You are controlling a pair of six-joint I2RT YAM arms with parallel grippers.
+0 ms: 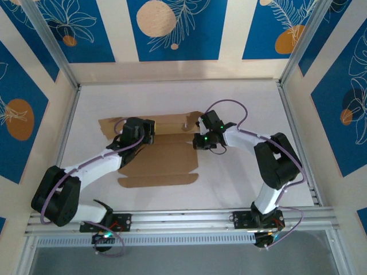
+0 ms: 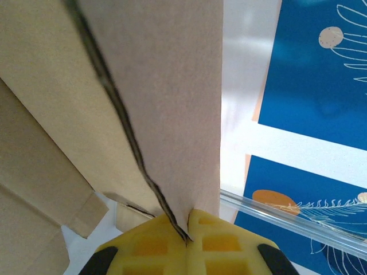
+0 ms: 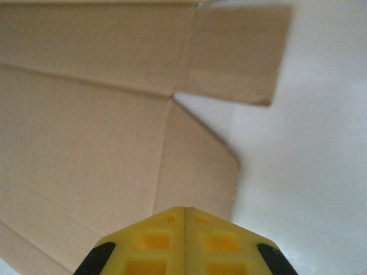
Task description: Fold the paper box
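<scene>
Brown die-cut cardboard paper box [image 1: 157,166] lies mostly flat; left end effector [image 2: 188,222] pinches its raised panel, right end effector [image 3: 184,213] is pressed together, empty.

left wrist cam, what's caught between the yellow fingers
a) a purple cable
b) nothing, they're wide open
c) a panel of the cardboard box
c: a thin panel of the paper box runs edge-on down into the seam of the left gripper, whose yellow fingers are closed on it.
</scene>
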